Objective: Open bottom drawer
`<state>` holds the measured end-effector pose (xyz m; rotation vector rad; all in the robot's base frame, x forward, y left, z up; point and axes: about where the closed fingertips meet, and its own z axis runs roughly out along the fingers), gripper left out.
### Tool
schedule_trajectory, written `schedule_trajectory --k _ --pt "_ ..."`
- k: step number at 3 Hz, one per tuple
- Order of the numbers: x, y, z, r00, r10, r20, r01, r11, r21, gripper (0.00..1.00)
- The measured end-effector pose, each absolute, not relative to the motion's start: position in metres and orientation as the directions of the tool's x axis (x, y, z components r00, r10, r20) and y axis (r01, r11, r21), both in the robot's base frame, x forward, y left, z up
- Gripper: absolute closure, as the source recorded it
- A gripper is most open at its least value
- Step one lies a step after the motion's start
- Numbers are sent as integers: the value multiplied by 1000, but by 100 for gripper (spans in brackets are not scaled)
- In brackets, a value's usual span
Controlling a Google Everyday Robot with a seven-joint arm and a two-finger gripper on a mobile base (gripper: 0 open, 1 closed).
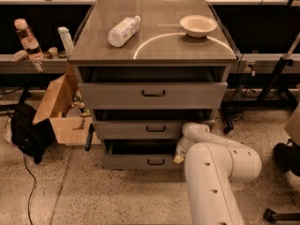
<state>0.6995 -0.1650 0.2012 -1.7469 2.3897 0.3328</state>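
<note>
- Overall, the cabinet (220, 97) rises behind and above the tool, with a dark gap over each grey front.
- White arm (220, 172) reaches in from the front right.
- Bottom drawer (131, 162) lies just left of the tool, long axis left-right, seemingly out a little.
- Tool (179, 157) sits at its right end; apart or together, I cannot tell.
- Handle (155, 161) is just left of the tool; the pull likely runs outward.
</note>
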Motion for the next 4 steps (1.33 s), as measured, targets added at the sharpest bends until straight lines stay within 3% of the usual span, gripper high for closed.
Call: schedule_trajectory --k 1,2,4 --pt "694 -166 200 -302 -917 -261 -953 289 88 89" --pt "691 -167 199 -301 -917 -261 -953 288 88 100" --pt "671 -183 206 -351 -894 -277 -935 349 61 100"
